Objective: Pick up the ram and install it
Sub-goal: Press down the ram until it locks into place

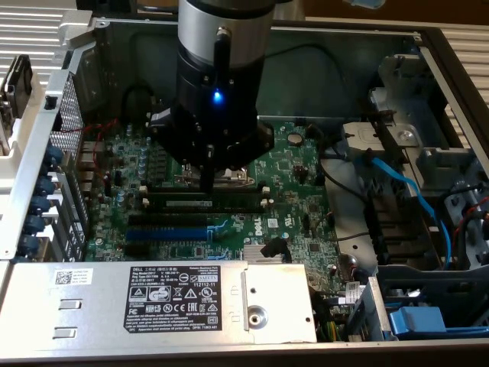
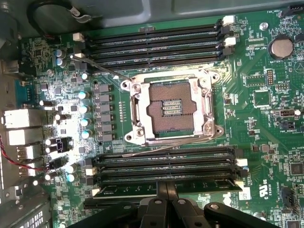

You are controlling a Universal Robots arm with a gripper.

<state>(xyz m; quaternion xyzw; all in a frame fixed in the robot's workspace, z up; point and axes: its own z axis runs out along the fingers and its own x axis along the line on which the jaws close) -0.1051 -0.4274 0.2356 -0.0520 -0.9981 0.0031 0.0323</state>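
Nearest you in the exterior view, your computer case's power supply (image 1: 183,298) lies flat with its white-printed label facing up, and the motherboard (image 1: 298,206) spreads out just beyond it. A blue expansion slot (image 1: 166,232) runs along the board near that supply. Past it, the ram (image 1: 205,203) sits lengthwise in the black memory slots (image 1: 200,194), its white label showing, with white end clips at either end. Your gripper (image 1: 208,182) stands directly over that stick, its fingers (image 2: 166,197) drawn fully together and pressing down on the ram's (image 2: 190,186) top edge rather than clasping it, as the wrist view shows. Just beyond the slots (image 2: 166,166) lies the open processor socket (image 2: 171,107) in its metal frame, with a second bank of black slots (image 2: 156,45) behind it. At the exterior view's right, a light blue cable (image 1: 416,202) curves across the drive bay.
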